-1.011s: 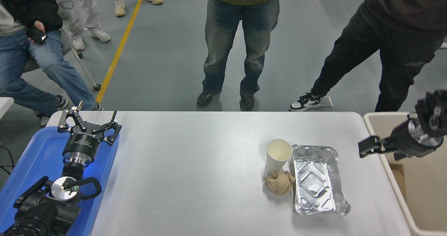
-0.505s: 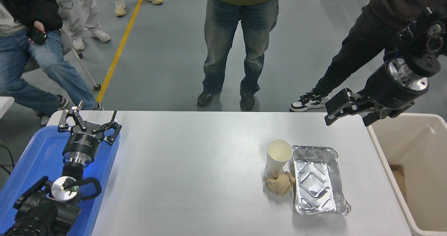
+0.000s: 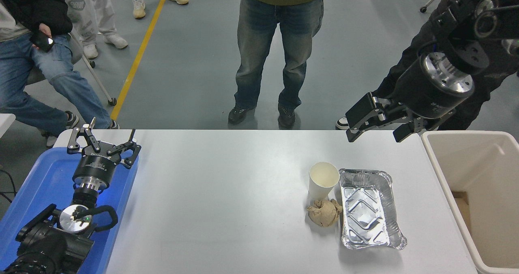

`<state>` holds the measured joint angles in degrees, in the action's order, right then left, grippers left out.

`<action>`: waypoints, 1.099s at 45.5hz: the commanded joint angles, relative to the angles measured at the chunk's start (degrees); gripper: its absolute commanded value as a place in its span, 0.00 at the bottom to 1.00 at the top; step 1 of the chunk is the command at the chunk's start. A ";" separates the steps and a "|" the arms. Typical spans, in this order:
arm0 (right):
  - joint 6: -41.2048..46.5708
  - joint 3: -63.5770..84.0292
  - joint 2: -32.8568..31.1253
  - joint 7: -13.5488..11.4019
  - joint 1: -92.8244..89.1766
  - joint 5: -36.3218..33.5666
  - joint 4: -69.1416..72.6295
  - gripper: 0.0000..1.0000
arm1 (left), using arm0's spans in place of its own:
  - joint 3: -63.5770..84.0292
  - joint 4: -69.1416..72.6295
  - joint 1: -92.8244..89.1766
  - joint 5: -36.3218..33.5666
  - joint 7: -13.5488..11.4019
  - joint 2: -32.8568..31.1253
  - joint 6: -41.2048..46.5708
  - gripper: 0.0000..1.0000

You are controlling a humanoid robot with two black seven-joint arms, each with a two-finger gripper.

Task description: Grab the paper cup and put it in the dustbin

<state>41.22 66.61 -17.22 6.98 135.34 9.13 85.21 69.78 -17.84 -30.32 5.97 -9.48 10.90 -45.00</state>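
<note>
A white table (image 3: 227, 209) seen from above; the paper cup (image 3: 323, 180) stands upright toward 3 o'clock of the table's middle, mouth up, showing nothing inside; it has not been picked up. A foil tray (image 3: 369, 209) lies just beside the cup at its 3 o'clock, so close that contact cannot be ruled out; a brown paper ball (image 3: 324, 212) sits against the cup's foot at its 6 o'clock, its right edge at the tray.

The right gripper (image 3: 375, 126) hangs above the table's far edge, at 1 o'clock from the cup and well apart from it; its 2 fingers stand wide apart and hold nothing. The left gripper (image 3: 104, 144) is parked at 9 o'clock over a blue tray (image 3: 36, 193), fingers spread, holding nothing.

The step in hand appears to be the reach toward the cup. To do it well, the gripper should likely come down from the far side, where the table is bare, since tray and ball crowd the other 2 sides; the closing should be gentle, as thin paper walls probably crush with little force.

The dustbin (image 3: 436, 156) stands at the table's right end, at 3 o'clock; a brown piece shows low inside it, otherwise only bare walls. The foil tray holds nothing. People stand at 12 o'clock beyond the table.
</note>
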 commanded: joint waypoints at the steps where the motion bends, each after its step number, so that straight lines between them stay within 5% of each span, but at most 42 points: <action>1: -10.45 -3.23 4.65 -0.04 -11.39 0.36 -7.51 1.00 | -0.08 0.00 -0.09 0.01 0.08 0.00 0.00 0.99; 16: -18.72 -6.92 10.90 -0.65 -37.24 4.23 -24.03 1.00 | -0.08 0.00 -0.09 0.01 0.08 0.00 0.00 0.99; 32: -24.60 -9.39 12.04 -6.10 -49.99 6.17 -30.98 1.00 | -0.17 0.00 -0.09 0.01 0.08 0.00 0.00 0.99; 50: -27.77 -11.67 13.18 -6.46 -54.48 9.33 -33.00 0.93 | -0.17 0.00 -0.09 0.01 0.08 0.00 0.00 0.99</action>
<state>15.55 55.90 -4.70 1.05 83.98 17.34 53.79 69.61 -17.84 -30.40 5.97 -9.41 10.90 -45.00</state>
